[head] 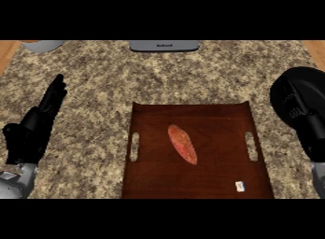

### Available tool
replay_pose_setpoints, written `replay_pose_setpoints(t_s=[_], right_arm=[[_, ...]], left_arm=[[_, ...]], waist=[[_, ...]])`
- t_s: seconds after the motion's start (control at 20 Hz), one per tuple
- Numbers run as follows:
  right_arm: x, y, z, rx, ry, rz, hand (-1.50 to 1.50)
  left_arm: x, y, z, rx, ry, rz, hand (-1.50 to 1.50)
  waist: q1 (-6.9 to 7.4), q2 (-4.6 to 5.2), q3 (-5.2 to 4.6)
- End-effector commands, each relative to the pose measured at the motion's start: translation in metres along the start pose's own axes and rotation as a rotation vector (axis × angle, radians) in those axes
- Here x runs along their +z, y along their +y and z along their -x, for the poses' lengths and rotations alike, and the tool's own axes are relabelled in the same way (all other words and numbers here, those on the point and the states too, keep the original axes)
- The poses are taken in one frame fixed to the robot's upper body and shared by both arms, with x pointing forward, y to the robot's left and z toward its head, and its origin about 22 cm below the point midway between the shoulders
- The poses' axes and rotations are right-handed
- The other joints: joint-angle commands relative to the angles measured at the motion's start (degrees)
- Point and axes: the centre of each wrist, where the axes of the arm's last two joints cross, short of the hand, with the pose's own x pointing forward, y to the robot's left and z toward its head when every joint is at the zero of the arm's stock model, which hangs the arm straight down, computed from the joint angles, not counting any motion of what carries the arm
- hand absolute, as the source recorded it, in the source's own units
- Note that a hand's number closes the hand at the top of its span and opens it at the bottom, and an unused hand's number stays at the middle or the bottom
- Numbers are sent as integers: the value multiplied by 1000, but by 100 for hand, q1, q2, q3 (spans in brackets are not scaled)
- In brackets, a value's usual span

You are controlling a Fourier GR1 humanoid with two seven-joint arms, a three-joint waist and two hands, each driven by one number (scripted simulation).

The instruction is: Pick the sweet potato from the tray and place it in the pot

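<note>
Sweet potato (pixel 182 144) lies ungrasped on the tray (pixel 193 184), well right of the left hand's (pixel 27 135) straight, pressed-together fingers (pixel 53 95), while the right hand (pixel 315 128), its grip unreadable, shows against the black pot (pixel 310 79), so pick and placement both remain.

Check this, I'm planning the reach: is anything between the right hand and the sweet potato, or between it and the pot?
Nothing visible does. Only bare tray and counter separate the sweet potato from the right hand, which shows over the pot at the right.
</note>
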Motion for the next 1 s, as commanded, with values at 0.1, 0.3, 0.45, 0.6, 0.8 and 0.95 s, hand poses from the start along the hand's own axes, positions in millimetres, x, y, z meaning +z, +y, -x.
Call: replay_pose_setpoints(t_s=[0.1, 0.3, 0.45, 0.6, 0.8, 0.95], right_arm=[[1, 22, 17, -34, 246, -78, 150], [-13, -38, 0, 582, 131, -98, 150], [7, 36, 22, 488, -55, 48, -150], [36, 67, 27, 384, -98, 60, -150], [35, 67, -1, 404, -43, -45, -150], [18, 68, -34, 475, 49, -168, -150]], left_arm=[[6, 27, 39, -66, 74, -74, 0], [14, 34, 47, -84, 154, -77, 0], [24, 44, 64, -57, 211, -99, 0], [27, 35, 78, -60, 216, -127, 0], [41, 51, 88, -57, 208, -124, 0], [21, 67, 76, -41, 208, -122, 0]], waist=[[92, -1, -88], [400, -37, -229], [131, -39, -89], [10, -26, -80], [53, -27, -81], [49, -29, -91]])
